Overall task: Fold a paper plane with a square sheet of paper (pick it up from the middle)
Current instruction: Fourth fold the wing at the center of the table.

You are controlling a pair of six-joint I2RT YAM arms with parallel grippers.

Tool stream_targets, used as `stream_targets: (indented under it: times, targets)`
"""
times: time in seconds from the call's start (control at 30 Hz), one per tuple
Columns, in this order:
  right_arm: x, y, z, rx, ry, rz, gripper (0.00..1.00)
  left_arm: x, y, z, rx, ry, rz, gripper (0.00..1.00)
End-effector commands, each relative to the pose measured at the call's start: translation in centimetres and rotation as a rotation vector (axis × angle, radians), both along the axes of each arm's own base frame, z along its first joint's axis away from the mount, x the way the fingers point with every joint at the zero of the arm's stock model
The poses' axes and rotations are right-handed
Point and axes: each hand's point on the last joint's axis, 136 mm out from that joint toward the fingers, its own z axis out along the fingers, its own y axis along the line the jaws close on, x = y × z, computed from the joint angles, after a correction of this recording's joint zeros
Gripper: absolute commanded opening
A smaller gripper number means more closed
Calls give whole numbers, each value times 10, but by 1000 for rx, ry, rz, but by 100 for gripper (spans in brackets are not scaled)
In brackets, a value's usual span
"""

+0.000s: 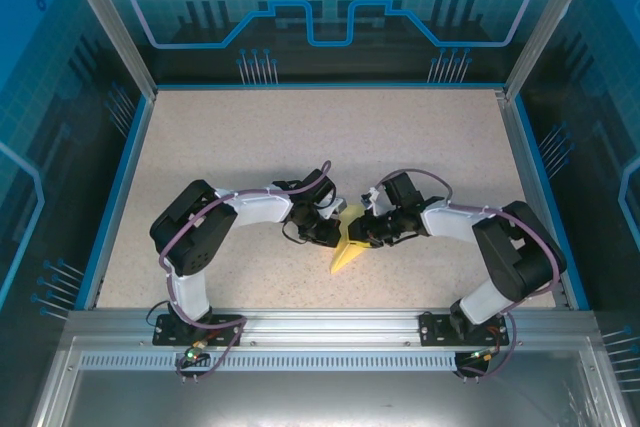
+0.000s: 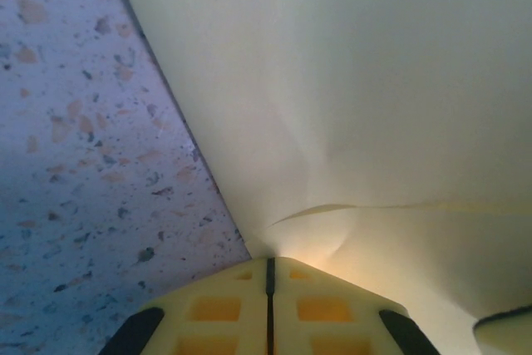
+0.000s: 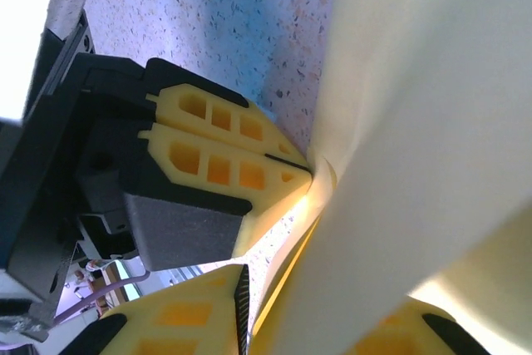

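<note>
From above, the 2 arms reach inward and meet near the middle of the speckled desk [image 1: 250,147]. The left pincer [image 1: 336,235] and the right pincer [image 1: 362,234] sit close together over the paper plane [image 1: 346,255]. The plane is a narrow pale-yellow folded shape between them, and its pointed end aims toward the near edge of the desk.

In the left wrist view, the left pincer [image 2: 269,288] has its 2 yellow fingers pressed together on the near edge of the paper plane [image 2: 374,81]. The paper spreads up and to the right, with a shallow crease just beyond the fingertips. The desk [image 2: 83,164] lies to the left.

In the right wrist view, the left pincer [image 3: 293,174] comes in from the left, its tips clamped on a fold of the paper plane [image 3: 416,122]. The right pincer [image 3: 243,288] is at the bottom, fingers part open. The paper runs between them and drapes over 1 finger, but it is not pinched there. The desk [image 3: 216,14] shows behind.
</note>
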Motion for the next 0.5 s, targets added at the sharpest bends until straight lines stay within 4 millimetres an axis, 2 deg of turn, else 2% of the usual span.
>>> stream_targets:
  times: [0.0,0.17,0.33,0.47]
  targets:
    - [3,12,7,40,-5,26,24,0,0,-18,26,-4,-21,7]
    - [-3,10,7,30,3,30,24,0,1,-19,29,-3,-19,7]
    - [-15,-3,-6,-54,30,23,23,0,1,-20,29,-1,-20,7]
    - [-17,-4,-11,-82,27,19,20,-1,0,-20,28,-1,-21,7]
